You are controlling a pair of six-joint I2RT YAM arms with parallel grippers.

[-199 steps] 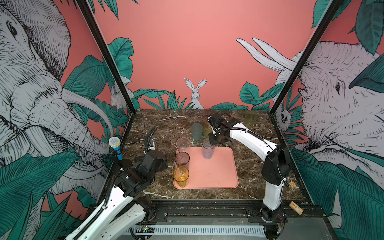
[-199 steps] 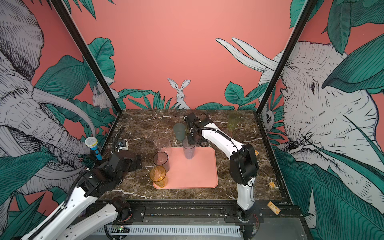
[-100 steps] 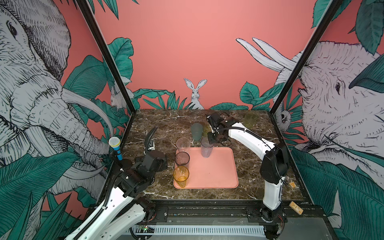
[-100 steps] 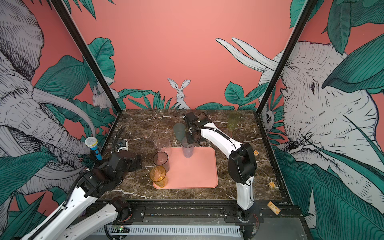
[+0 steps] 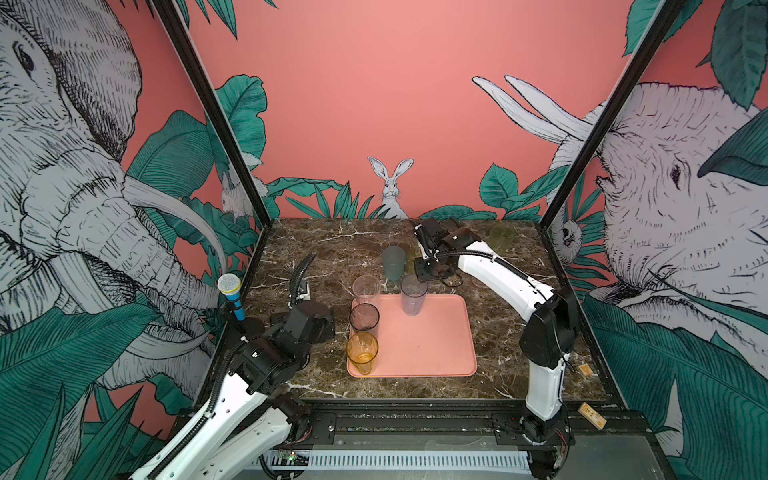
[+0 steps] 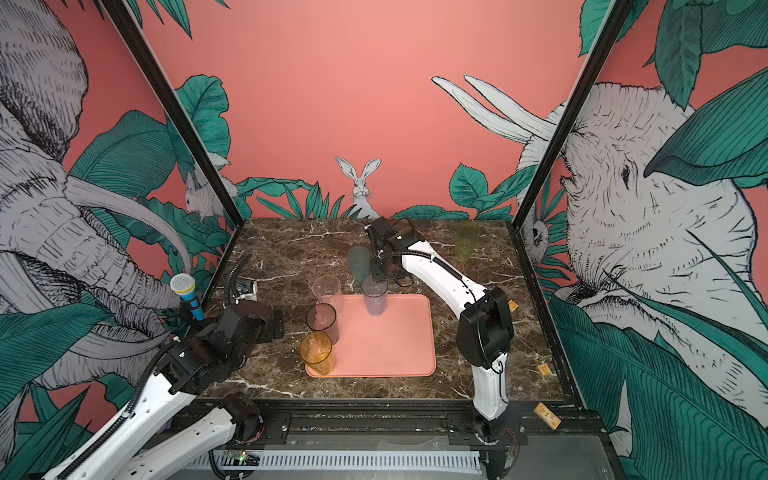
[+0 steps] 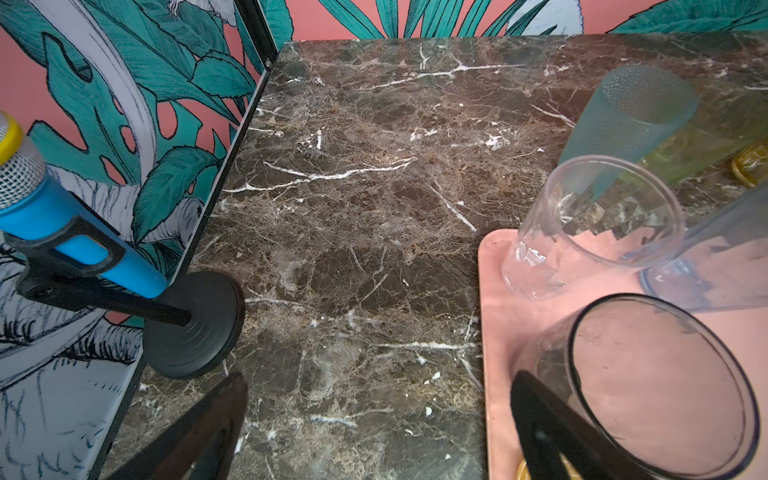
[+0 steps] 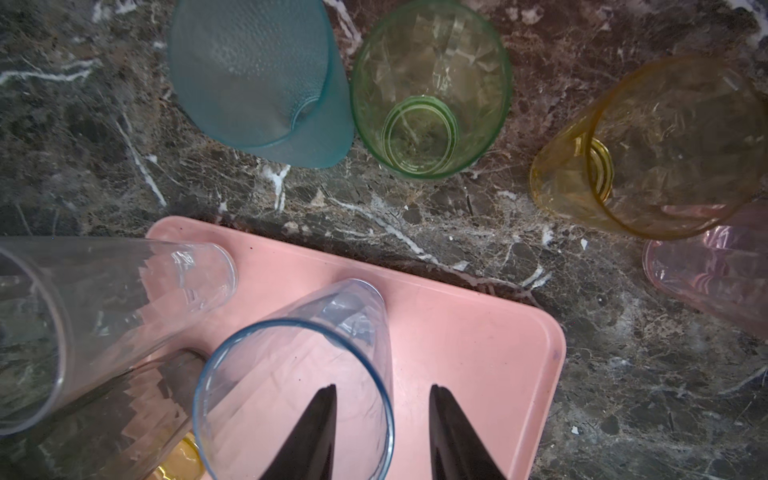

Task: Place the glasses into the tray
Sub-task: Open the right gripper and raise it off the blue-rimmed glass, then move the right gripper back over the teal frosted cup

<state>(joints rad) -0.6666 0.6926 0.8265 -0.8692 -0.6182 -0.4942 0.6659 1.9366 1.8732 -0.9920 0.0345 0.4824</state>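
Four glasses (image 5: 413, 294) stand on the tray (image 5: 432, 345); right pincer (image 8: 380, 432) parted astride one rim (left pincer (image 7: 374, 424) wide open).

A blue toy microphone (image 5: 231, 296) with a yellow collar stands tilted in a black stand (image 7: 192, 324) at the marble tabletop's (image 5: 324, 249) left edge; a small wooden block (image 5: 591, 416) lies near right.
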